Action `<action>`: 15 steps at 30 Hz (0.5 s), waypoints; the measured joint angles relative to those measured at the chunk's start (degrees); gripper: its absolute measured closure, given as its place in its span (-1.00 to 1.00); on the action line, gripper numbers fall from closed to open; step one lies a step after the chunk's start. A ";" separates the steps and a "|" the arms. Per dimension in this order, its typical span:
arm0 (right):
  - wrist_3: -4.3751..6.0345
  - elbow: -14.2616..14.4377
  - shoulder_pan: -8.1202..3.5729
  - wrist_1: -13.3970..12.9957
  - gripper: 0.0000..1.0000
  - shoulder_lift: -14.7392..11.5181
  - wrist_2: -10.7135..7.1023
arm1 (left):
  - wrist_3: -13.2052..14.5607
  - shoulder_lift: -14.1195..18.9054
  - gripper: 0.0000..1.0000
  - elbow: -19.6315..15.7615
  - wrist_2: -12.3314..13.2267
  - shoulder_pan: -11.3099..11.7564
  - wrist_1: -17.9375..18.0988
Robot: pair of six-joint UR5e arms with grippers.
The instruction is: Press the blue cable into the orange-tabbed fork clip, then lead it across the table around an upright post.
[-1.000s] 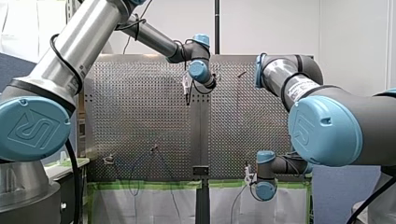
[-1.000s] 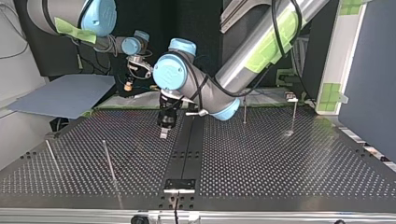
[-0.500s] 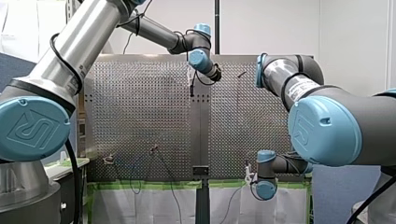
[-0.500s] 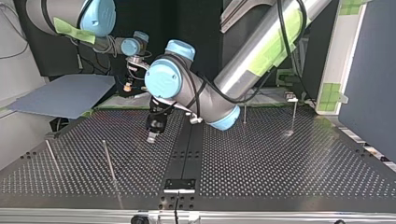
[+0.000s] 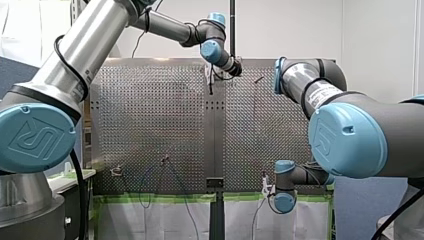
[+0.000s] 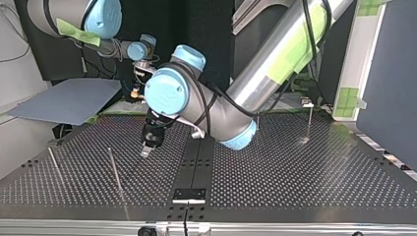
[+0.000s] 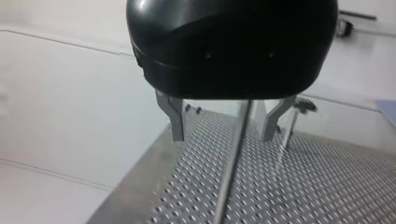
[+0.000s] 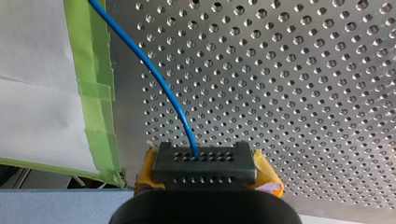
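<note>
Quick notes. Imo the blue cable (image 8: 159, 79) is going to handle like any thin hookup wire: super light, floppy, prob a bit slick on the jacket, so it's bending wherever it isn't supported. I'm thinking grab it close to the bit that's going into the clip, w/ only a short stub sticking out, otherwise it's buckling instead of seating.

Rn my right gripper (image 8: 205, 170) is pinching it tight between the yellow pads (image 8: 267, 176), at the table (image 8: 303, 70) edge by the green tape (image 8: 91, 60), and the cable is running out ahead over the holes.

My left gripper (image 7: 223, 135) is hanging over the plate w/ metal fingers (image 7: 176, 116) spread apart, nothing in them, one upright post (image 7: 232, 158) showing ahead btw them.

Counting: 1 blue cable, 2 arms, 2 grippers, 3 posts showing in the top view (two at its left, one at its right). Can't pick out the orange-tabbed clip for sure, too small.
</note>
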 joint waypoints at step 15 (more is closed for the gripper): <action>0.00 -0.30 0.01 0.91 1.00 -0.06 -0.09 | -7.40 -0.27 -0.58 7.41 7.41 -0.32 0.07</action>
